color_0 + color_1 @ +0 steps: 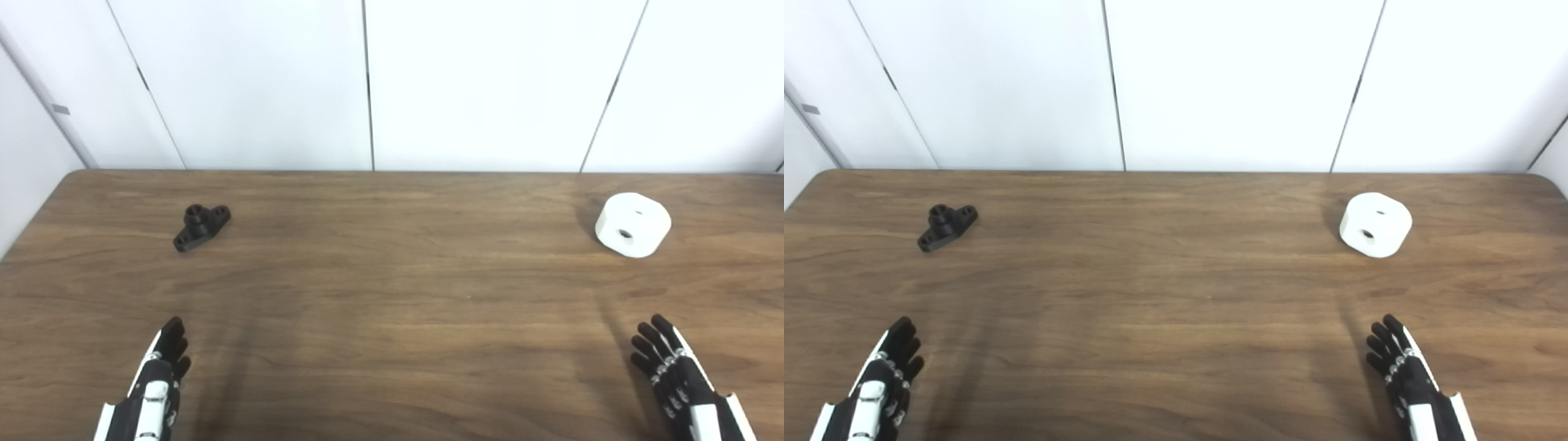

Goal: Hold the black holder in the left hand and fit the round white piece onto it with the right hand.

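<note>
A small black holder point(201, 226) with a raised hub and two flat ears lies on the wooden table point(392, 294) at the far left. The round white piece point(633, 224), a short cylinder with a hole in its side and one on top, sits at the far right. My left hand point(158, 380) hovers near the front edge, well short of the holder, fingers straight and holding nothing. My right hand point(677, 373) is at the front right, also open, well in front of the white piece.
White wall panels point(367, 86) rise directly behind the table's back edge. The table's rounded left corner point(73, 177) shows in the left eye view and its right corner point(1543, 179) in the right eye view.
</note>
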`<state>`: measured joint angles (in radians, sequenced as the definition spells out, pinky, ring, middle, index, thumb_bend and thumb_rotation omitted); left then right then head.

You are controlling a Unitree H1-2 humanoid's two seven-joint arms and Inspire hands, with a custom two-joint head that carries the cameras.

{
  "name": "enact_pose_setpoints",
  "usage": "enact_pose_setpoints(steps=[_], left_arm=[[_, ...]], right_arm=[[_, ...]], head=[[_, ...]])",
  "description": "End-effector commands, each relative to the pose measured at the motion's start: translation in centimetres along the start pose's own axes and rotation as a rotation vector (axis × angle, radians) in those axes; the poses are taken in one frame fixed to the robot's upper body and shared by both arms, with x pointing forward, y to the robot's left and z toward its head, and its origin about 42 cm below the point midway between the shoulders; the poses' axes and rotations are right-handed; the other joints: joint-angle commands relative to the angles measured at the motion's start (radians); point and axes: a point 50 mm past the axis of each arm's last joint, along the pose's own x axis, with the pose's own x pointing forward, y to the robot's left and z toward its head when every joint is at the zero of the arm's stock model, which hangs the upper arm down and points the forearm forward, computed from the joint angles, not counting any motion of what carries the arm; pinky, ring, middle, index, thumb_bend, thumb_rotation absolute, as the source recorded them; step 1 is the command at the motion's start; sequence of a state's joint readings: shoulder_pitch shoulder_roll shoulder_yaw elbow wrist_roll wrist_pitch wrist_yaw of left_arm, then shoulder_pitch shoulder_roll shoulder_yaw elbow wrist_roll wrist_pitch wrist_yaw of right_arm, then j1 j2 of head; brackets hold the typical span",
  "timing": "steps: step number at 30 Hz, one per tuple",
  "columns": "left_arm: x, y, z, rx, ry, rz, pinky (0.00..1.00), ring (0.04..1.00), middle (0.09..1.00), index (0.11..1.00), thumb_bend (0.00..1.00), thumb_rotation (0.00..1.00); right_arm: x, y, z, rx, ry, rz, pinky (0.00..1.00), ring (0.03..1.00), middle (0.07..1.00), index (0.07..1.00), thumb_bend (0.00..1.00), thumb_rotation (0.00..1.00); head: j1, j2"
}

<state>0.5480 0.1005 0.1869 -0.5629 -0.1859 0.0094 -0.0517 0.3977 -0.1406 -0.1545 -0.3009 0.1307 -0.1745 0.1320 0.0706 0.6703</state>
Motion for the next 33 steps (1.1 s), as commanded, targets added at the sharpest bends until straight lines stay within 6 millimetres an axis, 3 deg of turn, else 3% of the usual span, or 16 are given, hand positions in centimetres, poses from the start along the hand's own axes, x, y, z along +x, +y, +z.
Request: enact_pose_setpoints(steps=[1, 23, 28, 31, 33], left_arm=[[-0.08, 0.38, 0.91, 0.005, -0.045, -0.004, 1.0, 0.999, 0.987, 0.96, 0.43, 0.87], [-0.08, 0.4, 1.2, 0.009, -0.045, -0.001, 1.0, 1.0, 0.985, 0.953, 0.41, 0.86], [-0.12, 0.26, 1.02, 0.01, -0.043, -0.005, 1.0, 1.0, 0.991, 0.963, 0.41, 0.87], [-0.13, 0.01, 0.73, 0.002, -0.045, -0.01, 1.0, 1.0, 0.994, 0.966, 0.41, 0.87], [-0.16, -0.25, 0.51, 0.002, -0.043, -0.013, 0.98, 0.995, 0.989, 0.964, 0.41, 0.82]], right_arm=[[-0.05, -0.22, 0.99, -0.009, -0.057, -0.008, 0.9, 0.915, 0.925, 0.943, 0.65, 0.98], [-0.16, -0.1, 1.21, -0.007, -0.058, -0.013, 0.89, 0.908, 0.92, 0.933, 0.64, 0.98], [-0.16, -0.16, 1.06, -0.013, -0.056, -0.014, 0.89, 0.912, 0.924, 0.937, 0.64, 0.98], [-0.22, -0.46, 0.79, -0.017, -0.054, -0.015, 0.9, 0.913, 0.927, 0.943, 0.63, 1.0], [-0.26, -0.72, 0.58, -0.015, -0.048, -0.014, 0.9, 0.919, 0.934, 0.954, 0.63, 1.0]], head=[[0.0, 0.002], [-0.004, 0.005], [0.023, -0.017], [0.076, -0.047], [0.095, -0.06]])
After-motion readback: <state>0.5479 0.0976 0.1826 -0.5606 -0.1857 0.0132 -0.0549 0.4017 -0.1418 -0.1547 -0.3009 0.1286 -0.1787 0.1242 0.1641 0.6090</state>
